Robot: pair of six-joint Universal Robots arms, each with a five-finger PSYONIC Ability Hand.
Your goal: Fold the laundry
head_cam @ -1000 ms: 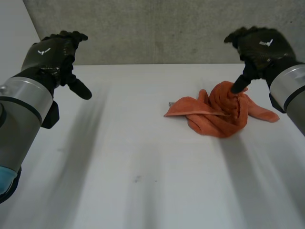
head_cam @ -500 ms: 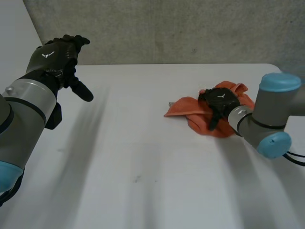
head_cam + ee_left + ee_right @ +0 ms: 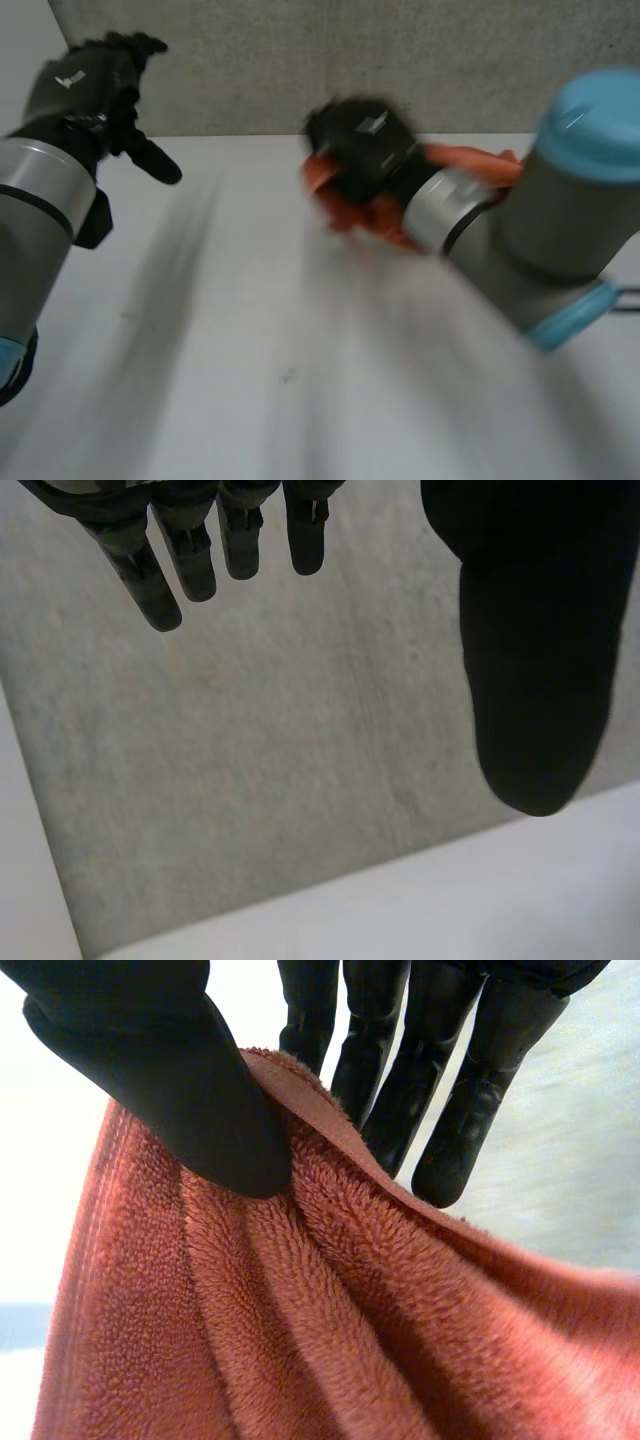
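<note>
The white table (image 3: 200, 380) is seen from above in the head view, bounded at its far edge by a grey wall (image 3: 300, 60). The right arm (image 3: 550, 230) is stretched across the far right part of the table, with its grey forearm and light-blue cap close to the camera. The left arm (image 3: 35, 220) is raised at the left side, well apart from the right arm.

The orange towel (image 3: 475, 162) is found at the far side of the table, near the wall, bunched under and behind the right hand (image 3: 362, 132). Part of it is hidden by the forearm, and whether it touches the table cannot be told. In the right wrist view a hemmed edge of the orange towel (image 3: 250, 1320) is pinched between the thumb (image 3: 190, 1090) and the fingers (image 3: 400, 1100) of the right hand, so the cloth is firmly grasped. The rest of it falls in folds away from the thumb.

The left hand (image 3: 85, 80) is held in the air above the table's far left corner, well apart from the towel. In the left wrist view its fingers are kept straight and its thumb is spread away from them. Nothing is held between them, so the hand is released and empty. The wall and a strip of the table are seen beyond it.
</note>
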